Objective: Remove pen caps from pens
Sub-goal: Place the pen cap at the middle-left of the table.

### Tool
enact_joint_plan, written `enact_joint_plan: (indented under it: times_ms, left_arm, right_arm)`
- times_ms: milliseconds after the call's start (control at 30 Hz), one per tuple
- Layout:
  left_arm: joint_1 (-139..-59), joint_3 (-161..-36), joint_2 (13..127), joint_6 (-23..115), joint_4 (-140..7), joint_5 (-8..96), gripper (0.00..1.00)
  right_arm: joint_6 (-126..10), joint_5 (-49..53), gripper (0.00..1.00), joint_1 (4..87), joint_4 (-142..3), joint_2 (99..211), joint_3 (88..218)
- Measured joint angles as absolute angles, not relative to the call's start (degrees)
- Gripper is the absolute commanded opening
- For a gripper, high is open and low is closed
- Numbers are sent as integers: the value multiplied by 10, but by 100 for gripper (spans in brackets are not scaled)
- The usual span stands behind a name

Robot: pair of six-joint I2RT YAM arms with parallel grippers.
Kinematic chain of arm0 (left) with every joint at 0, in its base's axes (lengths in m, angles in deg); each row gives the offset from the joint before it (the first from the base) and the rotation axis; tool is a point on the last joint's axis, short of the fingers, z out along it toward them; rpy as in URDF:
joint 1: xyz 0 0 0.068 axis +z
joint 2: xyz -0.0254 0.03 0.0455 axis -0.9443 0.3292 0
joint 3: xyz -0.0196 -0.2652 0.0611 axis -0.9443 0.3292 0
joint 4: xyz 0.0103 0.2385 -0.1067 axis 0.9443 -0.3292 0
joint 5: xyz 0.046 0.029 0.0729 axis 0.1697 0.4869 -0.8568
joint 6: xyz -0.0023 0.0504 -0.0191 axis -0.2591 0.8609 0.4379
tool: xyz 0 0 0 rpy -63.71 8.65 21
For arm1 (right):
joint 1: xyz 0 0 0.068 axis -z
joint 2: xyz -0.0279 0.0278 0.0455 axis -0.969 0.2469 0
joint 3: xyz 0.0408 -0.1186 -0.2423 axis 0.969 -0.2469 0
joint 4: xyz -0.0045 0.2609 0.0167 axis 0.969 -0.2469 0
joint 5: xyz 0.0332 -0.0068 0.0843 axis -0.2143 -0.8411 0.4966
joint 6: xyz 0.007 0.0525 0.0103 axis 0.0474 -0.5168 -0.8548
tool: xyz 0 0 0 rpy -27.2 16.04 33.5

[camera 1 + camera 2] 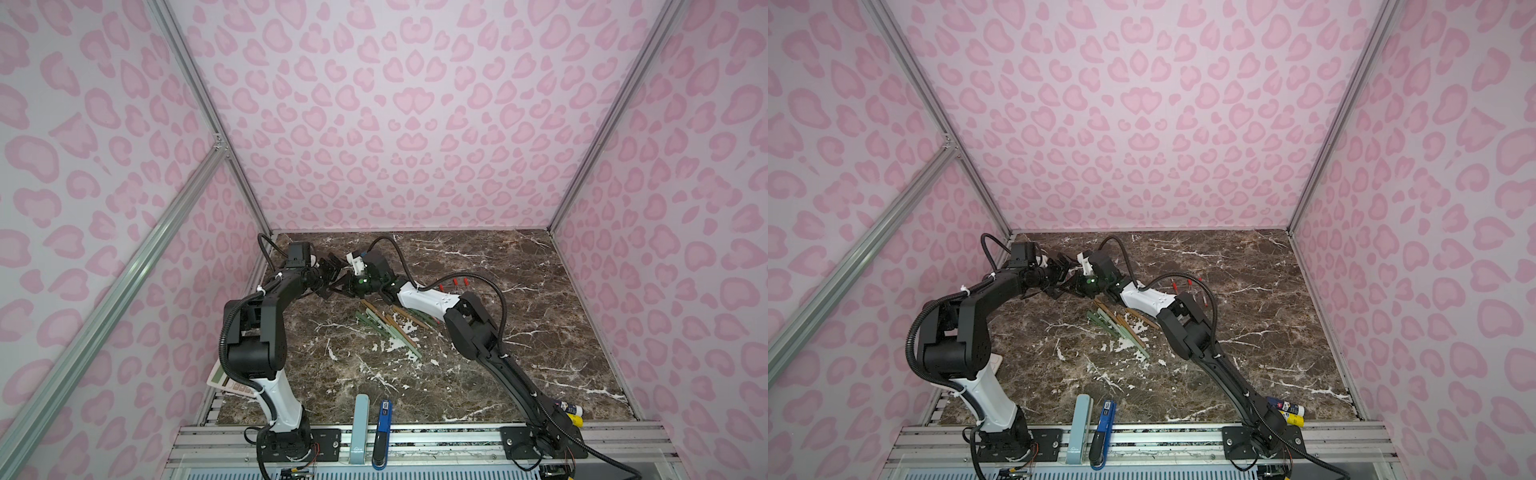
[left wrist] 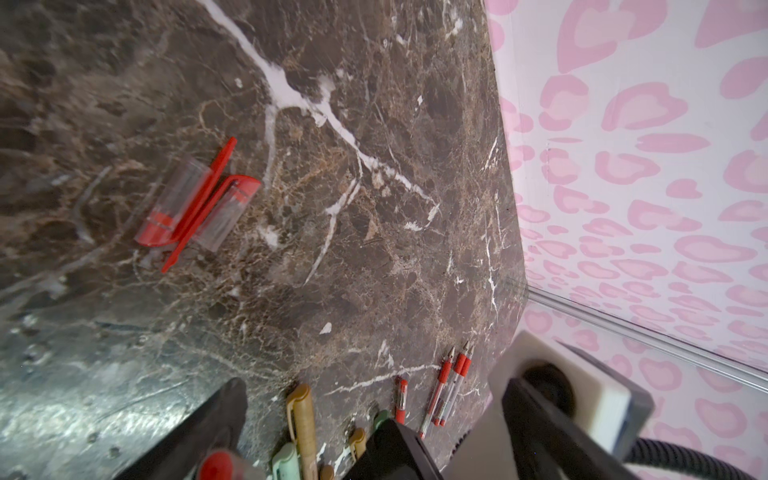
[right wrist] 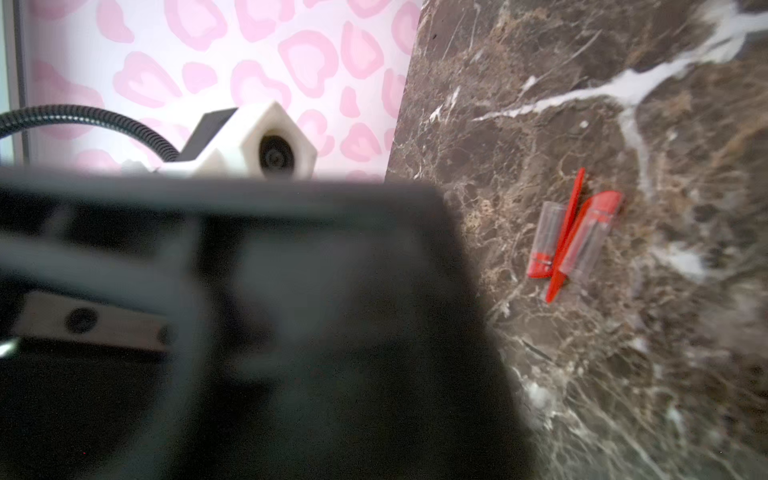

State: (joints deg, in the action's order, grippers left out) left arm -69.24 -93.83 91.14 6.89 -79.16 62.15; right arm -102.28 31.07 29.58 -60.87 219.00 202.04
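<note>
In a top view the left gripper (image 1: 334,277) gapes wide over the left part of the brown marble bench (image 1: 519,353). It is tip to tip with the shut right gripper (image 1: 348,284); any load is hidden. Sage-green and tan pens (image 1: 388,328) lie mid-bench.

Left wrist view: slim clear red-grip pens (image 2: 451,384) lie apart from two touching clear red-clipped pen caps (image 2: 197,203).

Right wrist view: those pen caps (image 3: 575,235) lie on bare bench.

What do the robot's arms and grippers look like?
Both are mostly black. The left arm has a white lower link, the right arm a white forearm. Ribbed black cables run alongside. The left gripper and right gripper are black, with white wrist-camera housings.
</note>
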Motion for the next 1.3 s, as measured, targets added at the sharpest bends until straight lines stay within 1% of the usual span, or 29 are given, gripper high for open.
enact_joint_plan:
  times_ms: [333, 600, 700, 833, 900, 1033, 1200, 1300]
  left_arm:
    - [-692, -930, 907, 69, -789, 623, 99]
    - [-692, -928, 907, 72, -791, 619, 99]
    - [-692, -932, 905, 93, -802, 607, 99]
    - [-692, -950, 886, 141, -827, 578, 99]
    - [-692, -960, 878, 170, -838, 560, 99]
    - [-696, -974, 869, 234, -864, 523, 100]
    - [-731, -987, 847, 342, -892, 467, 100]
    - [-763, -988, 830, 403, -900, 433, 99]
  right_arm:
    - [-1041, 294, 0, 302, -625, 2220, 2057]
    - [-1043, 290, 0, 307, -628, 2222, 2056]
    - [-1040, 288, 0, 313, -627, 2194, 2015]
    - [-1019, 277, 0, 329, -617, 2106, 1903]
    - [-1002, 270, 4, 340, -603, 2056, 1839]
    - [-955, 243, 16, 363, -621, 1973, 1738]
    - [-841, 179, 35, 378, -724, 1877, 1680]
    - [-771, 142, 43, 381, -795, 1834, 1660]
